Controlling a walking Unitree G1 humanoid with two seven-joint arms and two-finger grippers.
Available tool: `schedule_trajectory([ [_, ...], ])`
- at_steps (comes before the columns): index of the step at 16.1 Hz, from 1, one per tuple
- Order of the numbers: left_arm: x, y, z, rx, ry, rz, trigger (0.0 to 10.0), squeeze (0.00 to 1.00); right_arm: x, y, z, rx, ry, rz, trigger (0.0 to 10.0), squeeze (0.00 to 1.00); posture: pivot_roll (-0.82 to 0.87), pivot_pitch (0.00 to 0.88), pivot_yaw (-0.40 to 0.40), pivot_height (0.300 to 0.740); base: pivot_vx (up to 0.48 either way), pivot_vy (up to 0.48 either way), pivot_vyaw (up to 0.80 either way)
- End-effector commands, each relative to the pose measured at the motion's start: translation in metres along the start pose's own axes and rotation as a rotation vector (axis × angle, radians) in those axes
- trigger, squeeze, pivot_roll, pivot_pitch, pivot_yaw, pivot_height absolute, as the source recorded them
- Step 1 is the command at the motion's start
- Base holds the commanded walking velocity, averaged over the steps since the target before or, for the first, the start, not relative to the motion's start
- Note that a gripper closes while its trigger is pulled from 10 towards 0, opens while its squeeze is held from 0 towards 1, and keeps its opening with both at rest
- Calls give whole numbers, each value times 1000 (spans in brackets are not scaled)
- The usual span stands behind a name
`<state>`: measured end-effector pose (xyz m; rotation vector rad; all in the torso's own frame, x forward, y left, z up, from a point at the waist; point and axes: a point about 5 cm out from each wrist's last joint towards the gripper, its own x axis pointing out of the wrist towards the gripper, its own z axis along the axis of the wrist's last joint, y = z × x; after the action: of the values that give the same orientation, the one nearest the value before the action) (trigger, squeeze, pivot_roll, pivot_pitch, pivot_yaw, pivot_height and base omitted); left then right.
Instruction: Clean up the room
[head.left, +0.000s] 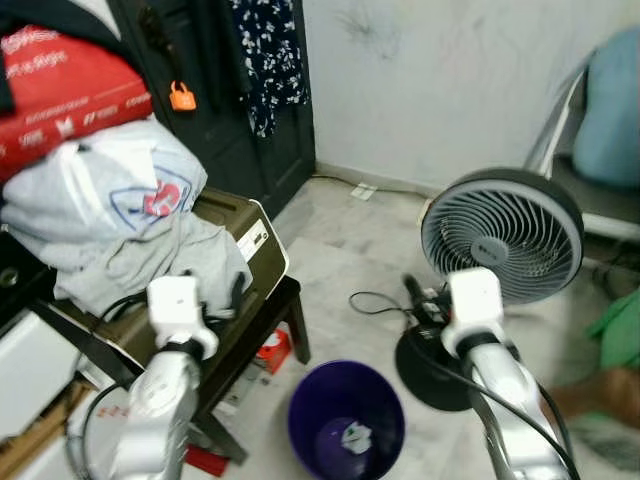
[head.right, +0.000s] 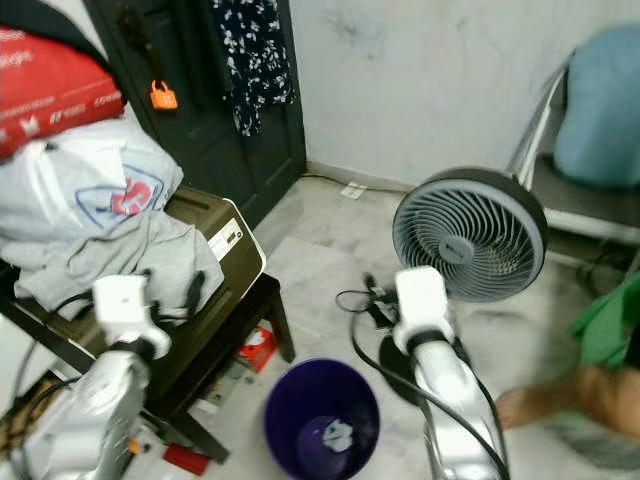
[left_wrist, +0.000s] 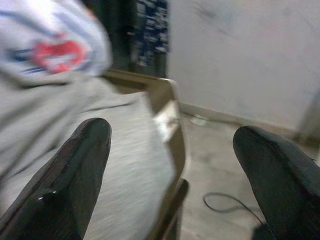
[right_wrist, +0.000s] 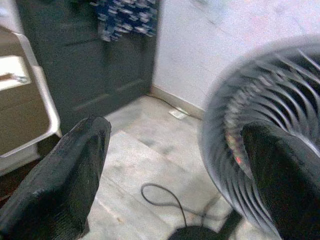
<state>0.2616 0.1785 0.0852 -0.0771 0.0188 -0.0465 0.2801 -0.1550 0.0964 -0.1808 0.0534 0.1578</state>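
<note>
Cleanup looks barely begun: clothes (head.left: 120, 225) lie heaped at nine o'clock, and the bin (head.left: 346, 420) at six holds perhaps one scrap. Left gripper (left_wrist: 175, 170) and right gripper (right_wrist: 180, 165) gape wide, empty.

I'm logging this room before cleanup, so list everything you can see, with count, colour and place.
Bin: one, purple, on floor between the arms, scrap inside.
Fan: one, grey, on floor, right.
Cable: one, black, on floor by fan.
Clothes pile: grey and white, on brown case, left.
Red bag: one, above pile.
Orange tag: one, on dark door.
Floral garment: one, navy, hanging on door.
Left gripper: open, near clothes.
Right gripper: open, near fan.
</note>
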Motion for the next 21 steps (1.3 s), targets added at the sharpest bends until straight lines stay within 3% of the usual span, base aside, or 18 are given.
schedule_trajectory([
  [1,-9,11,3,14,-20,62,10000,0,7,13,0,7,21,76,10000,0,-46,0,-22,740,0,0,0],
  [4,-22,16,3,18,-22,110,10000,0,12,22,2,9,20,127,10000,0,-13,0,-50,740,0,0,0],
  [7,-30,18,5,14,-14,111,10000,0,11,19,5,26,8,100,10000,0,-24,0,-36,740,0,0,0],
  [10,-42,20,18,29,-40,95,10000,0,-11,3,10,37,-2,25,10000,0,-33,0,-24,740,0,0,0],
  [13,-54,32,17,37,-10,140,10000,0,-55,-21,13,-90,-12,-19,10000,0,-74,0,-12,740,0,0,0],
  [16,-41,27,17,19,-8,125,10000,0,-65,-37,4,-94,49,-86,10000,0,-116,0,10,740,0,0,0],
  [21,-31,17,19,2,-6,92,10000,0,-58,-22,11,-70,35,-70,10000,0,-124,0,16,740,0,0,0],
])
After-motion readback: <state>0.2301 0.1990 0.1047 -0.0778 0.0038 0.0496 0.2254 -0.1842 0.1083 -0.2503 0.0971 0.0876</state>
